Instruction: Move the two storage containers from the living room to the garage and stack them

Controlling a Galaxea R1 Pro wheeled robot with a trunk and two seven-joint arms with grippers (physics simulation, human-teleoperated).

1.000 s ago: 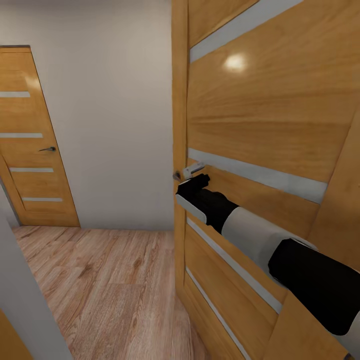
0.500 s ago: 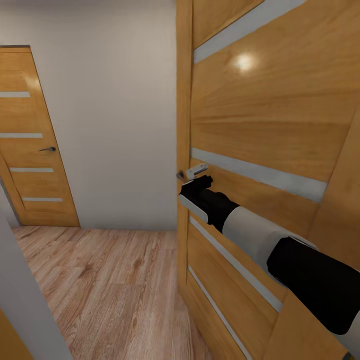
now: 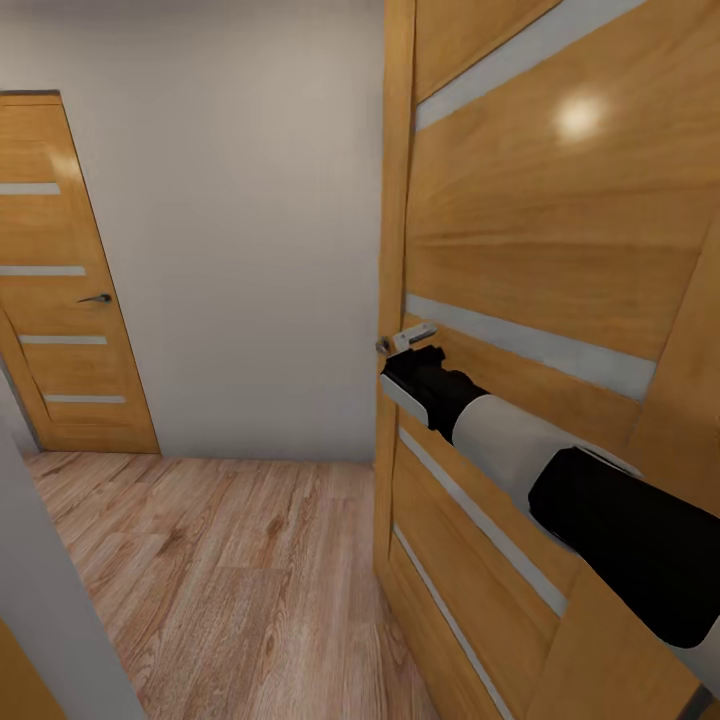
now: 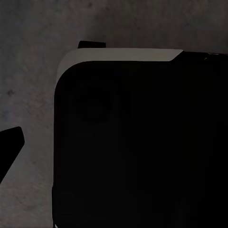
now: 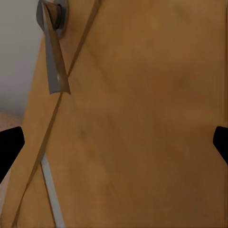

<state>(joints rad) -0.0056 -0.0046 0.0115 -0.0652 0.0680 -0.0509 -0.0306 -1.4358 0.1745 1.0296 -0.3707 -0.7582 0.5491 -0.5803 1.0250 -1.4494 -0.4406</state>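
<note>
The two storage containers are out of view. My right arm reaches forward to a light wood door (image 3: 560, 250) that stands ajar on the right. My right gripper (image 3: 420, 358) sits against the door face just below its metal lever handle (image 3: 408, 338). In the right wrist view the right gripper (image 5: 114, 147) is open, its black fingertips (image 5: 9, 142) spread wide, with the door panel (image 5: 142, 118) close in front and the lever handle (image 5: 53, 52) off to one side. In the left wrist view one fingertip (image 4: 9, 142) of the left gripper stands far out beside a black robot part (image 4: 133, 142).
A hallway with a light wood plank floor (image 3: 220, 570) and a white wall (image 3: 230, 230) lies ahead. A second, shut wooden door (image 3: 60, 290) stands at the left. A white wall corner (image 3: 50, 600) is near at the lower left. A dim grey mottled surface (image 4: 38, 47) lies behind the left gripper.
The door on the right has swung further away, its edge shifting to the right. My right arm has followed it, staying just under the handle. The hallway and the left door have not shifted.
</note>
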